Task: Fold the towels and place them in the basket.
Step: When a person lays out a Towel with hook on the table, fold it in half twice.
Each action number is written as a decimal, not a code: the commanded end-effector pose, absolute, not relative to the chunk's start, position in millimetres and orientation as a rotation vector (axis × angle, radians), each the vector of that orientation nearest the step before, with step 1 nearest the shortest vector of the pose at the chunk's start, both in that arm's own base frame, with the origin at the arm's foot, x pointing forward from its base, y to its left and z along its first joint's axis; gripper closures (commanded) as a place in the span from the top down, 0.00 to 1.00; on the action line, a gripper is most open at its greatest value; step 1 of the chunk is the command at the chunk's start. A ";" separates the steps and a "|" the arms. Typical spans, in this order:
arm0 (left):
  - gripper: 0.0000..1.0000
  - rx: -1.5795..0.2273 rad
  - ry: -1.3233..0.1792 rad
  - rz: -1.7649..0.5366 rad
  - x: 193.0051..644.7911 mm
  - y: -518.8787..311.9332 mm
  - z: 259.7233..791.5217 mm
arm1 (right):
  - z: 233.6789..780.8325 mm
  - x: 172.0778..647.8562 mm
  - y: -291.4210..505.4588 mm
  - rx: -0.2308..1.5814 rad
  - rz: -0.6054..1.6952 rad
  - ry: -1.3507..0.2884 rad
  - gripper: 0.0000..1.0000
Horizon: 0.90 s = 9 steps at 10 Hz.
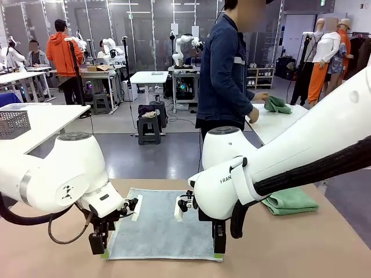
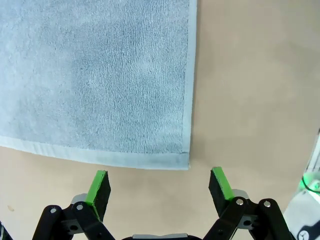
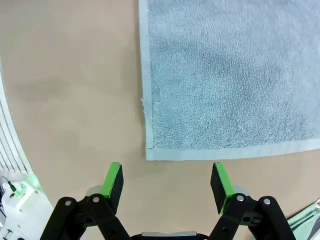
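Note:
A pale grey-blue towel (image 1: 162,223) lies flat and unfolded on the brown table in front of me. My left gripper (image 1: 97,244) hangs open over its near left corner; in the left wrist view that gripper (image 2: 159,182) stands just short of the towel's corner (image 2: 186,162). My right gripper (image 1: 219,243) is open over the near right corner, and in the right wrist view it (image 3: 167,175) straddles bare table just off the towel's corner (image 3: 150,154). A mint green towel (image 1: 290,201) lies folded to the right. A grey lattice-sided basket (image 1: 13,123) sits on a white table far left.
A person stands beyond the table's far edge, side-on, with a hand (image 1: 253,114) on a white side table (image 1: 272,127) where another green cloth (image 1: 277,104) lies. Bare brown table (image 1: 58,255) surrounds the flat towel.

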<state>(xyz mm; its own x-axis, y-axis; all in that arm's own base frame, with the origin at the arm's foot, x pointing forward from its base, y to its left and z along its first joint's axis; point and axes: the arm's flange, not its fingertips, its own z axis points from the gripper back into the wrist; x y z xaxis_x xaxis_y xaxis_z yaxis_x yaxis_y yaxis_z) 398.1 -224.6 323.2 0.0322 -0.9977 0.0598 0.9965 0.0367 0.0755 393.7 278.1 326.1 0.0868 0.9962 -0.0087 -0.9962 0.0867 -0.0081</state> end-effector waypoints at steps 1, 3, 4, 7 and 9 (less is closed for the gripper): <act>1.00 0.046 -0.122 -1.519 401.7 -232.4 311.8 | 313.4 406.6 278.1 -0.046 1.470 -0.001 0.88; 1.00 0.034 -0.110 -1.542 402.9 -233.1 303.1 | 304.7 409.2 277.0 -0.029 1.486 0.005 0.88; 1.00 0.031 -0.108 -1.567 402.1 -234.8 299.0 | 301.4 409.8 276.9 -0.031 1.497 0.010 0.88; 1.00 0.035 -0.080 -1.597 401.9 -240.2 292.9 | 295.5 411.9 276.4 -0.023 1.498 0.011 0.88; 1.00 0.043 -0.077 -1.609 403.8 -241.5 289.6 | 291.6 413.5 276.2 -0.013 1.493 0.015 0.88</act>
